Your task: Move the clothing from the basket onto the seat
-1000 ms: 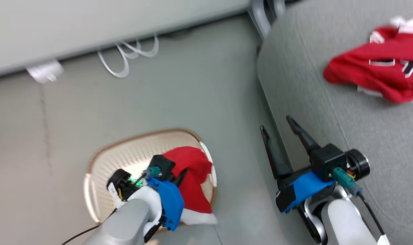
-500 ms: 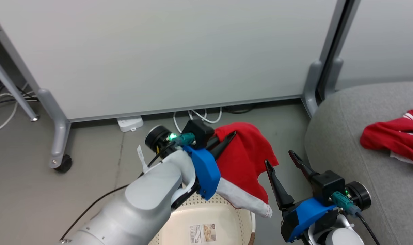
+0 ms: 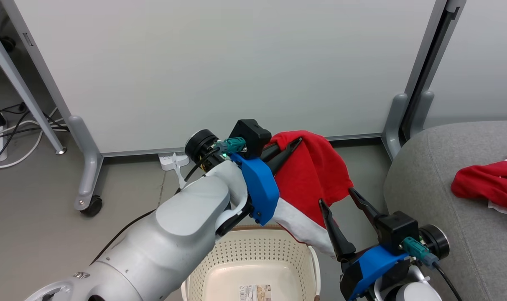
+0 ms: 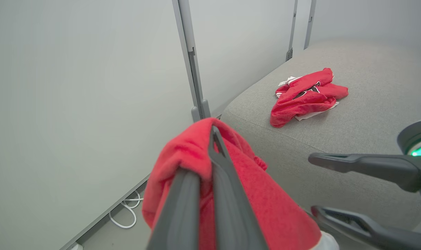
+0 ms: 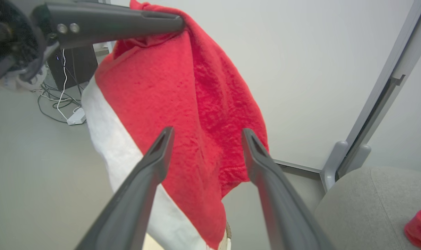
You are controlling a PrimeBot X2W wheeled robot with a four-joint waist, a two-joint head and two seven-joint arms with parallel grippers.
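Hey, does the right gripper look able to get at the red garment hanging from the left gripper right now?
Probably yes. The right gripper is open, its fingers aimed at the red garment hanging from the shut left gripper above the basket, with nothing between them.

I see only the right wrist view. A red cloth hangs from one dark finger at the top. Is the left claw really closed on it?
Observer: Yes. In the left wrist view the left claw has both fingers shut together on the held garment, which drapes over them.
Operator: And what is the red corner at my lower right?
Observer: That is the other garment. It lies crumpled on the seat, close to the cushion's edge.
Operator: Is any clothing in the basket?
Observer: In the head view, the part of the basket that shows holds only its label sticker.
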